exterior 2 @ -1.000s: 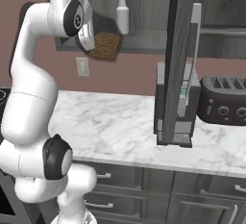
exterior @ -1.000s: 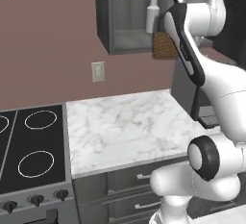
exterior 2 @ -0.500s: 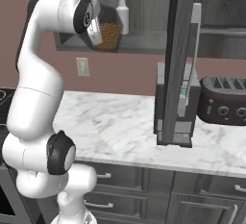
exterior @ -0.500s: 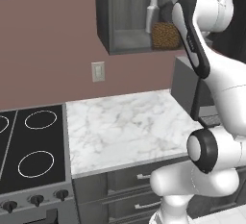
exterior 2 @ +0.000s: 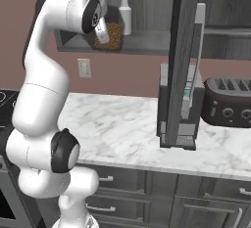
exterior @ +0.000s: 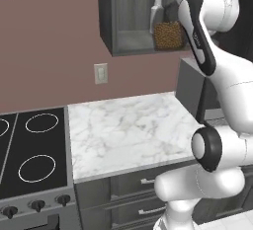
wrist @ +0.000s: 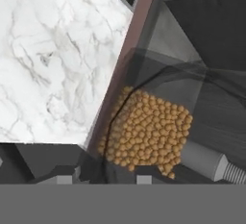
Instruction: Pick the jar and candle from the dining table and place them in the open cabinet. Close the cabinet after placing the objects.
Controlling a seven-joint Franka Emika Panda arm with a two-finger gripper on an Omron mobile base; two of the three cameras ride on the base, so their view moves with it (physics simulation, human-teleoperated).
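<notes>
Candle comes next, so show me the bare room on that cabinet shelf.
The shelf is bare on its left half, from the cabinet's left wall to the spray bottle. The right end is crowded: the jar sits in front of the bottle, with the arm beside it.

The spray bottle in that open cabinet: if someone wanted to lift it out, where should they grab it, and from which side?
Probably around the white body of the spray bottle, below the blue trigger head, coming straight in through the cabinet's open front. It stands upright and tall; the shelf ceiling likely blocks a reach from above, and the jar crowds one side.
</notes>
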